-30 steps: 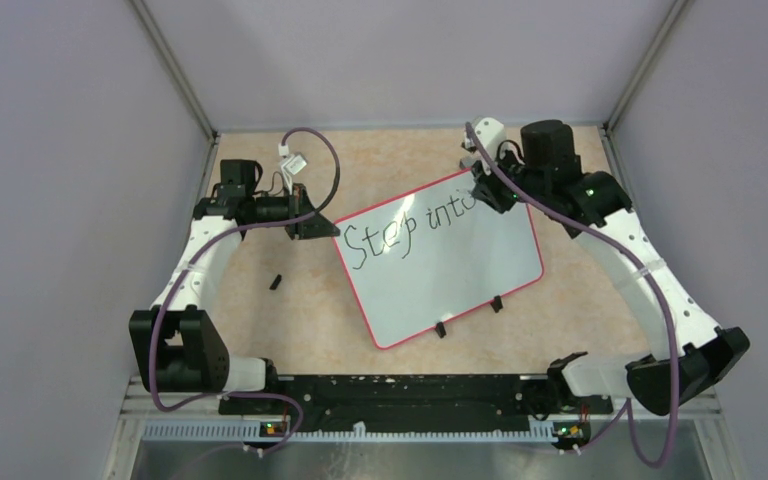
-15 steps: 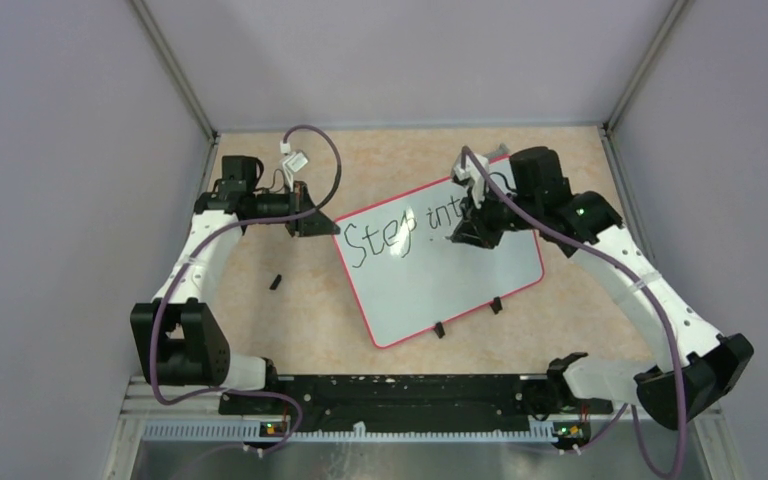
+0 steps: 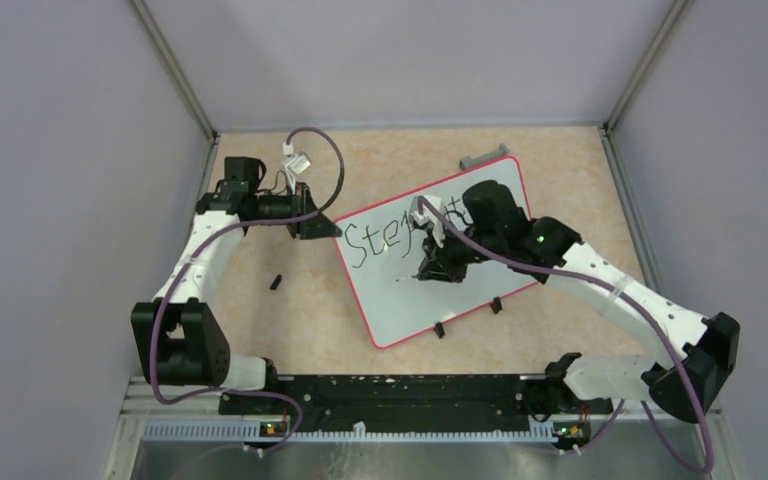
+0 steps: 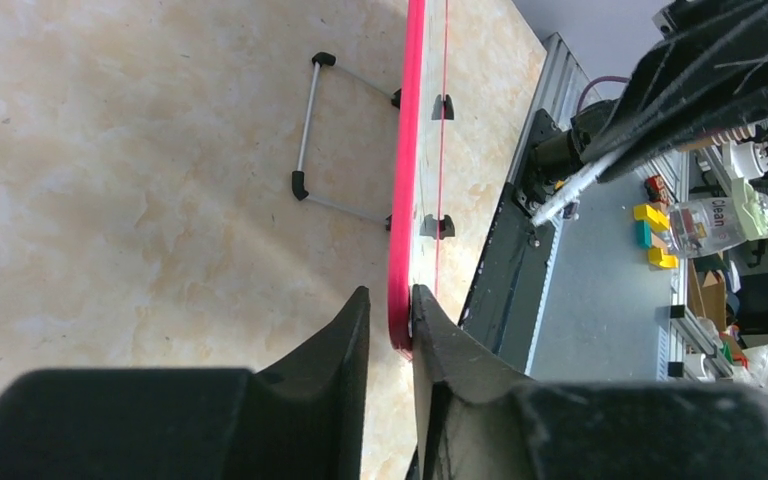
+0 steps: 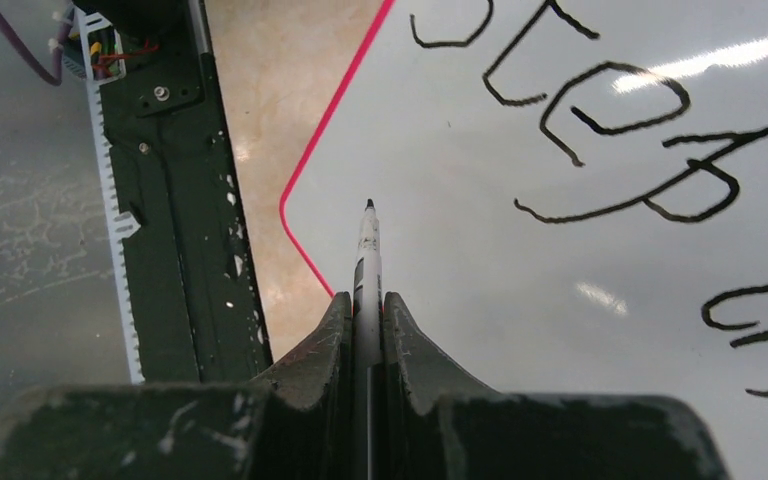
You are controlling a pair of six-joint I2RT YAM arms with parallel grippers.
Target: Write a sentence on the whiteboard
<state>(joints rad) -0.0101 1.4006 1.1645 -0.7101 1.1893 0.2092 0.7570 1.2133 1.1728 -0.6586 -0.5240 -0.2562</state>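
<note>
The whiteboard [image 3: 485, 270] lies tilted on the table, its red rim [image 4: 412, 150] edge-on in the left wrist view. The sentence [image 3: 368, 242] starts with "Step"; my right arm covers the letters after it. In the right wrist view the lettering [image 5: 610, 130] runs across the whiteboard [image 5: 520, 300]. My right gripper [image 3: 430, 268] hovers over the board's middle, shut on a white marker [image 5: 368, 250] with its black tip pointing down at bare board. My left gripper [image 4: 390, 292] straddles the board's left corner, open, one finger against the rim and the other apart from it.
A small black cap [image 3: 275, 282] lies on the table left of the board. A grey bar [image 3: 484, 158] sits behind the board's far corner. Two black clips [image 3: 440, 328] mark the near edge. A wire stand [image 4: 305, 140] shows under the board. Walls close in on three sides.
My right arm swung from the board's far right corner leftward and nearer, marker in hand, now covering "into". My left jaws have opened from shut, with the rim now between them.
</note>
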